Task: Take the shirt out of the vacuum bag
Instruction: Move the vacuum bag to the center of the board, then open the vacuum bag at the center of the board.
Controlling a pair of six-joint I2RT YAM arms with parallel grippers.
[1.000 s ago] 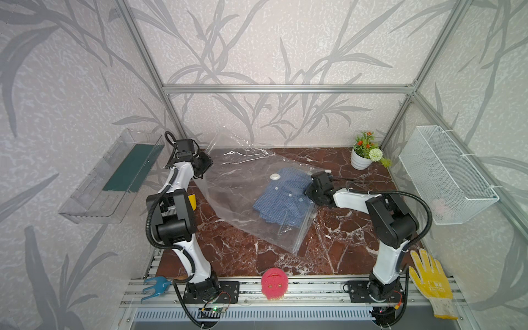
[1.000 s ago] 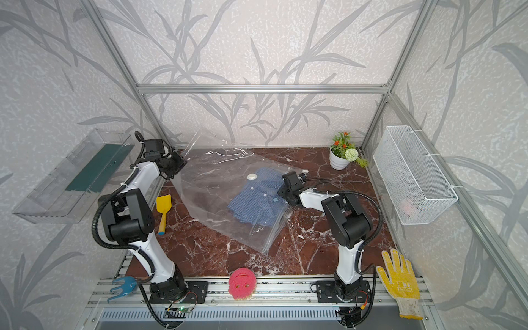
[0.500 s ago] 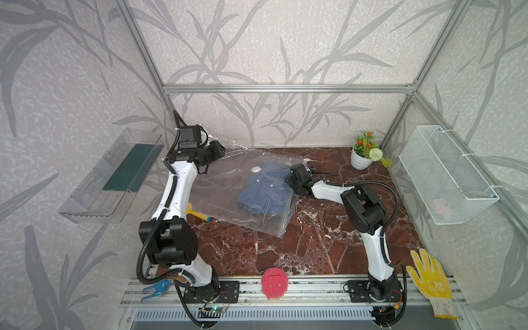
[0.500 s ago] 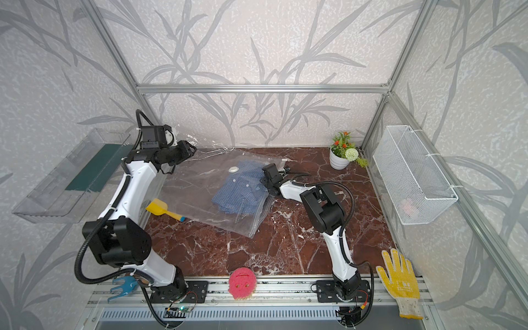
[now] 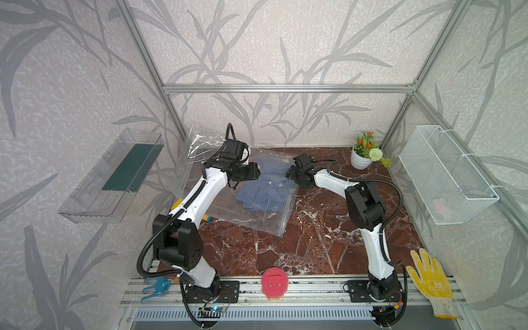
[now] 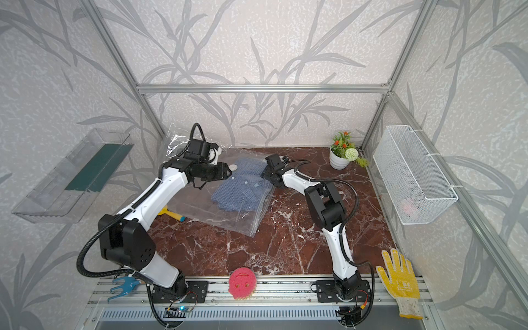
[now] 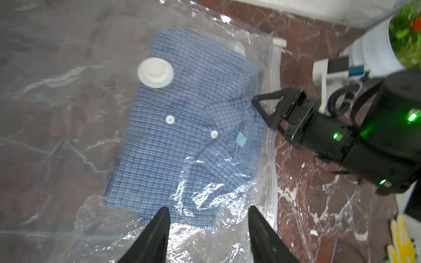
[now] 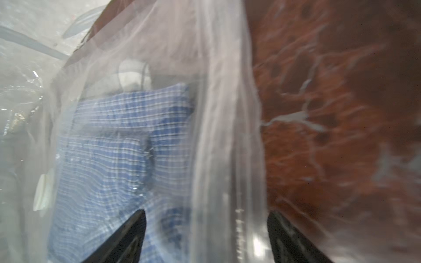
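Operator: Room around the vacuum bag [image 5: 234, 211]: where do its edges run?

Observer: It lies flat on the marble table [image 5: 314, 228], toward the back and left. Its far left corner rides up against the wall. Its zip strip [image 7: 272, 75] faces the right arm, with the small white slider [image 7: 279, 42] at the strip's far end. Bare marble runs from that strip to the plant pot [image 5: 360, 160], and from the bag's near corner to the front rail.

Operator: And the shirt [image 5: 263, 188]?

Observer: It is inside the bag, folded, in blue check, close against the zip side. The white valve [image 6: 233, 167] sits over its far corner.

Operator: Jaws?

Observer: The left gripper [image 7: 208, 211] hangs over the bag just beside the valve, fingers parted, with nothing between them. The right gripper [image 8: 206, 213] stands wide, one finger on each side of the zip strip and not closed on it.

Operator: What is hard to read?

Observer: The left arm covers the bag's left side in both top views. It also covers half of a yellow-handled tool [image 6: 171, 213] at that edge, and whether the tool is under the plastic or beside it cannot be told. The right wrist view is blurred, so whether the zip is shut cannot be told either. Something pink in the wire basket [image 5: 445, 177] is too faint to name.
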